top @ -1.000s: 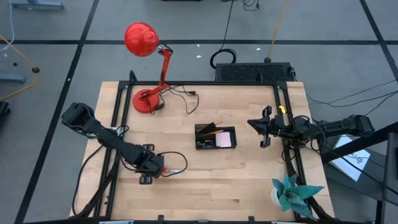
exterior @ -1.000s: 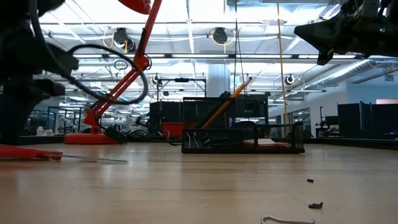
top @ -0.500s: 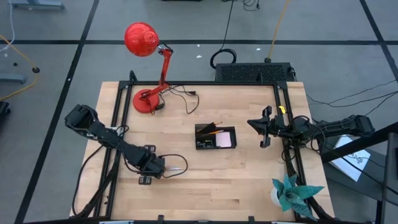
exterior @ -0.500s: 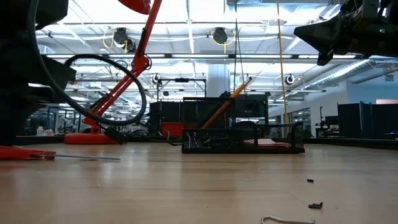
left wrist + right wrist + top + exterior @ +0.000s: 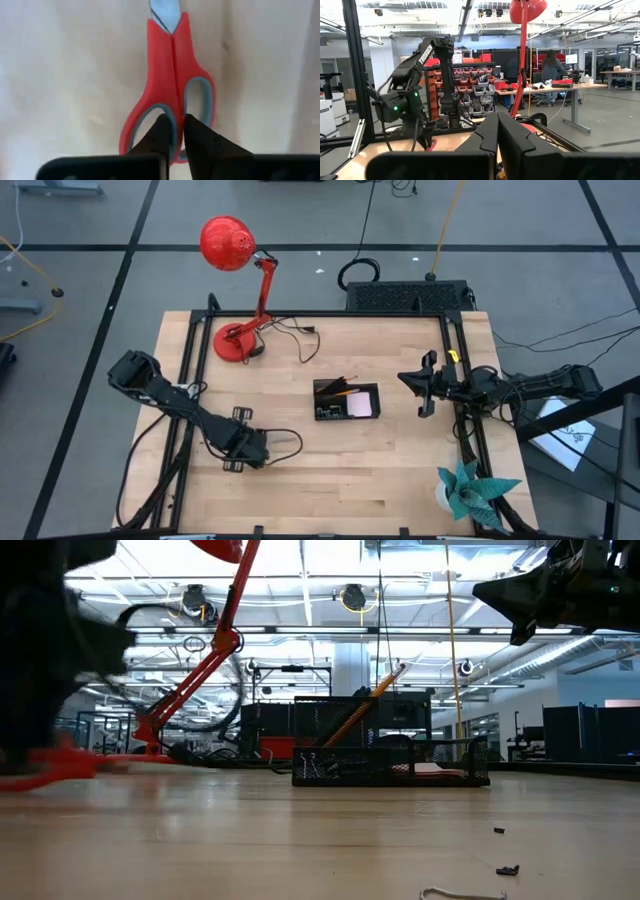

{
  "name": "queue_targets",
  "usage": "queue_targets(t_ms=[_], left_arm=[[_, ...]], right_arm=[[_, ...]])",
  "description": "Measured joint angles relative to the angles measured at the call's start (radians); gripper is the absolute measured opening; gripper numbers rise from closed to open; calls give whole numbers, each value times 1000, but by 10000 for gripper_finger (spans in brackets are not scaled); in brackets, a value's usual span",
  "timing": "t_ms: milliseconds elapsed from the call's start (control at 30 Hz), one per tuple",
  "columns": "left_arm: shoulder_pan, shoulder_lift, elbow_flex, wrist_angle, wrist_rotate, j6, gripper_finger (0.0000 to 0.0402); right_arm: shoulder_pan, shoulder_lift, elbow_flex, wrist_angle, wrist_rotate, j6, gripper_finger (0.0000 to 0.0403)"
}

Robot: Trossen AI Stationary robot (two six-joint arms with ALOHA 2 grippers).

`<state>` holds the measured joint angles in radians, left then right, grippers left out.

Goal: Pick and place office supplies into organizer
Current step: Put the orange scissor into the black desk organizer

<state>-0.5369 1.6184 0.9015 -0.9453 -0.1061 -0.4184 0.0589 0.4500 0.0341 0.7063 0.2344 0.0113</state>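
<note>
High view: straight down over table (image 5: 400, 470). Low view: tabletop level, facing room. Both share organizer (image 5: 346, 400), near centre toward 3 o'clock.

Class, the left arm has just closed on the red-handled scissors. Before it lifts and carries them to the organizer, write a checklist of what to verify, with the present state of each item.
1. Left gripper is shut on the scissors, pinching the handle bar between the two loops: ok.
2. Scissor blades closed: ok.
3. Grip firm enough for a lift: cannot tell.
4. Organizer has room: cannot tell; an orange pencil and a pink pad already sit inside.
5. Right gripper is shut, parked right of the organizer, off the path: ok.
</note>
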Motion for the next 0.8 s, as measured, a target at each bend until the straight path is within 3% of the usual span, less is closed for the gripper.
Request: queue_targets(t_ms=[200,433,700,800], left_arm=[[15,-1,125,-131,-129,59,50],[71,34,316,-304,-280,204,11],[170,259,673,-623,-552,504,40],[202,331,784,-620,-639,657,38]], right_arm=[[0,0,0,0,0,0,4],[0,0,0,0,0,-8,4],[0,0,0,0,5,-19,4],[0,0,0,0,4,-19,4]])
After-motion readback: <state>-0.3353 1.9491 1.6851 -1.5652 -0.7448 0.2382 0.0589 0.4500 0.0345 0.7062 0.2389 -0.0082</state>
